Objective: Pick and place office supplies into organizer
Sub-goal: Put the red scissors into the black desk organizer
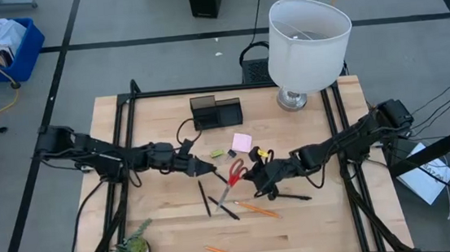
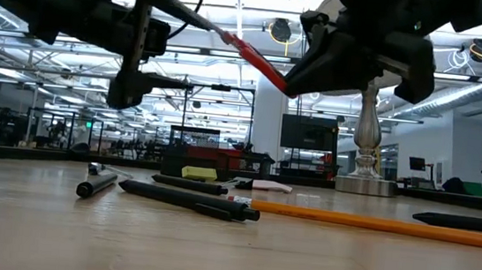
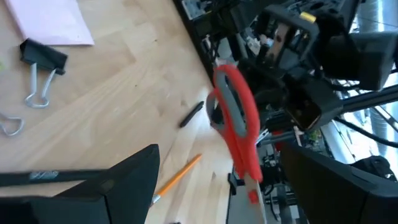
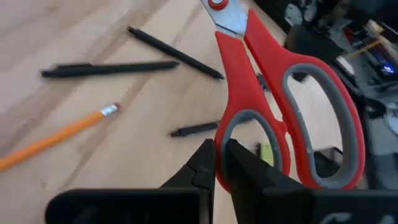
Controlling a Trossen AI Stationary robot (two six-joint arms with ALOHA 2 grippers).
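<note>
While hovering wide open beside the blades, left gripper [image 1: 209,167] grips nothing. Held above the table's middle: red-handled scissors [image 1: 235,174], handle pinched by shut right gripper [image 4: 217,163] — plain only from its wrist. Seen from overhead: organizer [image 1: 216,112], well behind

— Underfoot? Grey floor [image 1: 146,63] crossed by dark tape lines, with a blue bin [image 1: 7,49] of papers off to one side.

— And up top? Light wooden bench [image 1: 169,229] in a black frame, carrying a white-shaded lamp [image 1: 308,33] on a silver base and a small green plant [image 1: 130,250] at one corner.

— Beyond? Large open hall, strip lights [image 2: 235,15] on the ceiling, dark racks and monitors along the back.
</note>
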